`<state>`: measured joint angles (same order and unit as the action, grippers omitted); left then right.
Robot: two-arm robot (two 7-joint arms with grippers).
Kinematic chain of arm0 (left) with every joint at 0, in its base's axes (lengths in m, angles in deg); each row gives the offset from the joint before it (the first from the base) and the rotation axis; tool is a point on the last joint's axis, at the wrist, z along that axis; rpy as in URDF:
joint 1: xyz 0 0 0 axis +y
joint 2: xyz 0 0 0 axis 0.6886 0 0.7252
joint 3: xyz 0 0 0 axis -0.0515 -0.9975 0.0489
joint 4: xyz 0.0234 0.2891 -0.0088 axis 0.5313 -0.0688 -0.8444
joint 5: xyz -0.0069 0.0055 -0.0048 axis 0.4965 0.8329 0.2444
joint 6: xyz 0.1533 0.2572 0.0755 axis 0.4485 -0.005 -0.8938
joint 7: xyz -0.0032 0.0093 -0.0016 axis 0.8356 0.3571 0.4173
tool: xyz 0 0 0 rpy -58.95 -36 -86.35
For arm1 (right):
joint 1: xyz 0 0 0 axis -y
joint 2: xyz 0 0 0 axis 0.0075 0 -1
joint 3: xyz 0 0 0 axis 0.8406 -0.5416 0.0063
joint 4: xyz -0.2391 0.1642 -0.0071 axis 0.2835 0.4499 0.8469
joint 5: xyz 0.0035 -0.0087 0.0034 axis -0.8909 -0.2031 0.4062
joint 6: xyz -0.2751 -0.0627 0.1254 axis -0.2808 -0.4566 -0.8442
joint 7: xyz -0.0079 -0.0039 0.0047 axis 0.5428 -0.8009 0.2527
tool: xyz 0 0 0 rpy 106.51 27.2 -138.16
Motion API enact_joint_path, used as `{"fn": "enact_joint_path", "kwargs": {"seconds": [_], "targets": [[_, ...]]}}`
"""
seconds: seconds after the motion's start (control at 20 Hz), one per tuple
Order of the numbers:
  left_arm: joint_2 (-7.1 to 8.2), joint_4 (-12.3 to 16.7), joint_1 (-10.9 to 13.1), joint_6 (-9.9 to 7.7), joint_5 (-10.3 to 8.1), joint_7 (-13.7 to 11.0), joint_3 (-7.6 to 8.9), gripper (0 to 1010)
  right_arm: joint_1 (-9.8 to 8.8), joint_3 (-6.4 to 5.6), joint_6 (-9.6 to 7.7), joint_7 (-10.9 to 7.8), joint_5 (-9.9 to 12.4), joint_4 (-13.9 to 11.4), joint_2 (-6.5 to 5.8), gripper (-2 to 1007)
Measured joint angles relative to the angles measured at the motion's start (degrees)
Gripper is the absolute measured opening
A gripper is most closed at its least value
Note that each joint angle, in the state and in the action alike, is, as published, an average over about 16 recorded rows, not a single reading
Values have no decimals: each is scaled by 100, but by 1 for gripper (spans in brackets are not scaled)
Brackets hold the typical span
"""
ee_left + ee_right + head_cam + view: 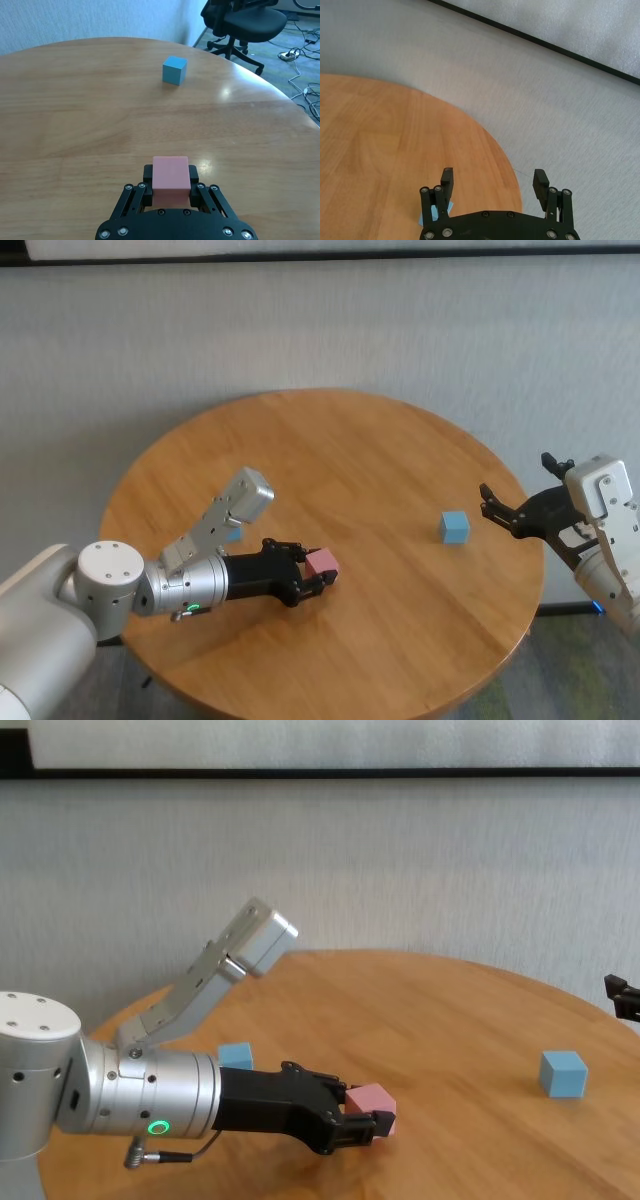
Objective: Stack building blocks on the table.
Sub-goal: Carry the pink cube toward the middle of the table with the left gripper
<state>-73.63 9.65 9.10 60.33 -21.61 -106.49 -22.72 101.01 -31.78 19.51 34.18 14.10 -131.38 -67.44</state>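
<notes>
My left gripper (320, 568) is shut on the pink block (322, 563), at or just above the table (350, 450) in its near middle. The left wrist view shows the pink block (171, 177) between the fingers. One light blue block (454, 527) sits alone toward the right, also seen in the left wrist view (174, 69) and the chest view (563, 1074). The other light blue block (235, 1056) sits behind my left forearm, partly hidden in the head view (233, 534). My right gripper (517, 482) is open and empty at the table's right edge, right of the lone blue block.
An office chair (245, 20) and floor cables (300, 50) lie beyond the table's right side. A grey wall (320, 330) stands behind the table. My left forearm (190, 585) lies low over the table's near left.
</notes>
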Motion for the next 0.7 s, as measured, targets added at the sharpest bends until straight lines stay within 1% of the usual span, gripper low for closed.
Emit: {"fn": "enact_joint_path", "kwargs": {"seconds": [0.2,0.35,0.5,0.7], "targets": [[-7,0,10,66,39,16,-24,405,0,0,0,0,0,0,0,1005],[-3,4,13,96,51,19,-32,427,0,0,0,0,0,0,0,1005],[-1,0,10,84,49,19,-33,470,0,0,0,0,0,0,0,1005],[0,-6,5,56,42,18,-34,558,0,0,0,0,0,0,0,1005]]}}
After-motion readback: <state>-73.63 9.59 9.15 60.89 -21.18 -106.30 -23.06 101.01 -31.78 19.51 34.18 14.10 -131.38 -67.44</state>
